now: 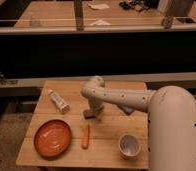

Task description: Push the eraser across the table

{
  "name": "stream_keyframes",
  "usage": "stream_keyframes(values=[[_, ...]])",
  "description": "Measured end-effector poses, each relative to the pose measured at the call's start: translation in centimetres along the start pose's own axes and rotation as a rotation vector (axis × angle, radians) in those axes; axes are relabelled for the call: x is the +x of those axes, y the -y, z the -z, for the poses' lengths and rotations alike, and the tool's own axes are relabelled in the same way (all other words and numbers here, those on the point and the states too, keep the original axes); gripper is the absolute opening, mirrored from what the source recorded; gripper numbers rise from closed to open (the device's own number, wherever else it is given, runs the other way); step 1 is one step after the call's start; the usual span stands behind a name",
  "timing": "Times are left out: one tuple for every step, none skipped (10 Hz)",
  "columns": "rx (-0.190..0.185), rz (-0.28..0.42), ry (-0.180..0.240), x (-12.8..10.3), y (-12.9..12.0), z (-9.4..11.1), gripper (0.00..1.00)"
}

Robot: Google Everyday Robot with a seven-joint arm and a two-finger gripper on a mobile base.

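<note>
The eraser point(88, 115) is a small dark block on the wooden table point(111, 145), near its middle. My gripper point(92, 111) hangs down from the white arm point(121, 99) and sits right at the eraser, against its right side and top. The gripper partly hides the eraser.
An orange plate point(52, 138) lies at the front left, with a carrot point(85, 136) just to its right. A white cup point(128, 145) stands at the front right. A white tube point(58, 101) lies at the back left. A small bluish object point(125, 108) shows under the arm.
</note>
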Motion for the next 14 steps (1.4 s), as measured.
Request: stream_keyframes(values=[[0.003, -0.001, -0.002, 0.4, 0.2, 0.0, 0.02], [0.000, -0.001, -0.008, 0.4, 0.5, 0.0, 0.02], [0.004, 0.004, -0.010, 0.1, 1.0, 0.0, 0.02], [0.006, 0.005, -0.009, 0.0, 1.3, 0.0, 0.02], [0.006, -0.002, -0.006, 0.2, 1.3, -0.1, 0.02], [0.012, -0.003, -0.007, 0.8, 1.4, 0.0, 0.02], [0.011, -0.004, -0.011, 1.3, 1.3, 0.0, 0.02], [0.010, -0.003, -0.015, 1.4, 1.4, 0.0, 0.02], [0.008, 0.002, -0.017, 1.1, 1.8, 0.0, 0.02], [0.013, 0.000, -0.011, 0.9, 2.1, 0.1, 0.02], [0.014, -0.003, -0.011, 1.3, 2.1, 0.2, 0.02], [0.013, -0.003, -0.015, 2.1, 1.9, 0.2, 0.02], [0.011, -0.005, -0.016, 2.5, 1.8, 0.2, 0.02], [0.012, -0.004, -0.016, 2.5, 1.9, 0.2, 0.02]])
